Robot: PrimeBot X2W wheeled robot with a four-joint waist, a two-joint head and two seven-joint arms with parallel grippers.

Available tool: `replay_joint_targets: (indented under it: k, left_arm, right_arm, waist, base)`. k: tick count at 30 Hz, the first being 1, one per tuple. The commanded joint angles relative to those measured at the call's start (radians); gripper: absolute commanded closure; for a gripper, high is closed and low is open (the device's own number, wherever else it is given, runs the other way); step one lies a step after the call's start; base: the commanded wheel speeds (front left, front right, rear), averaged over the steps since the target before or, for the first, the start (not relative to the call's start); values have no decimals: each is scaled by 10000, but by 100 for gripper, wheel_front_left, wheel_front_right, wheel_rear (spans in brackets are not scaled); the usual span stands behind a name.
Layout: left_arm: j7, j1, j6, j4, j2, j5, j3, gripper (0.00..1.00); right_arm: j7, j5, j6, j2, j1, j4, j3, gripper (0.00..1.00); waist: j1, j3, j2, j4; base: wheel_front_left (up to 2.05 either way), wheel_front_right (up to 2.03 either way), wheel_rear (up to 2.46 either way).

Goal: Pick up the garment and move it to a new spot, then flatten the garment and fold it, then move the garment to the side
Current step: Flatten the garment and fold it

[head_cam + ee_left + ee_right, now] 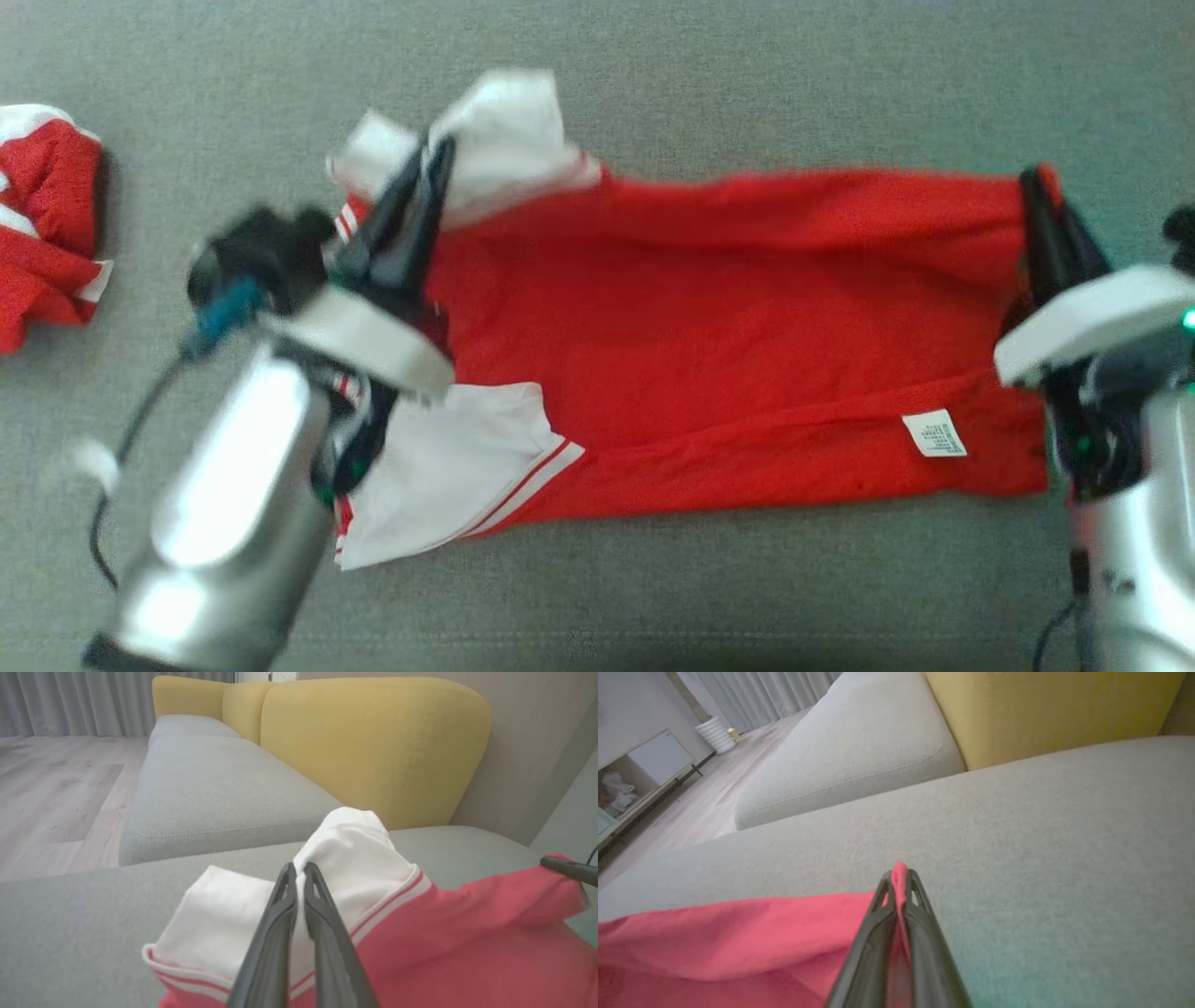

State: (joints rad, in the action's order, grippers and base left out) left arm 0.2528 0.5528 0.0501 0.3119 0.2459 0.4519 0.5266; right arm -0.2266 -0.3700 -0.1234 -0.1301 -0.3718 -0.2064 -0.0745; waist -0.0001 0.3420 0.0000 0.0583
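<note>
A red shirt with white sleeves [709,336] lies stretched sideways across the grey cushion, folded lengthwise, its care label [934,433] showing near the right end. My left gripper [431,154] is shut on the white sleeve [355,858] at the shirt's upper left corner, lifting it off the cushion. My right gripper [1034,182] is shut on the red hem corner [900,877] at the upper right, holding that edge up. The second white sleeve [448,467] lies flat at the lower left, partly under my left forearm.
Another red and white garment [42,224] lies crumpled at the left edge of the grey cushion [653,84]. A yellow sofa back [373,742] rises behind the seat. Wooden floor [56,788] lies beyond the sofa.
</note>
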Motion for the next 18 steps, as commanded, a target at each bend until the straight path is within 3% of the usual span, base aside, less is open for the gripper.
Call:
replay_joint_targets:
  k: [1,8,18]
  left_arm:
    - [89,-247,-146,-577,406,-203,-389,100]
    - [89,-2081,-354,-954,419,-88,-107,100]
    - [-180,-3136,-477,-683,222,325,177,100]
  right_arm:
    - [-26,-52,-73,112,267,574,142,100]
    - [-18,106,-73,481,1586,1197,-96,100]
    - [74,487,-73,692,2479,1466,-299,100]
  waist:
    - [1,-39,0,33]
    - [1,-139,0,69]
    - [1,-341,0,-12]
  base:
    - [0,0,0]
    - [0,0,0]
    - [0,0,0]
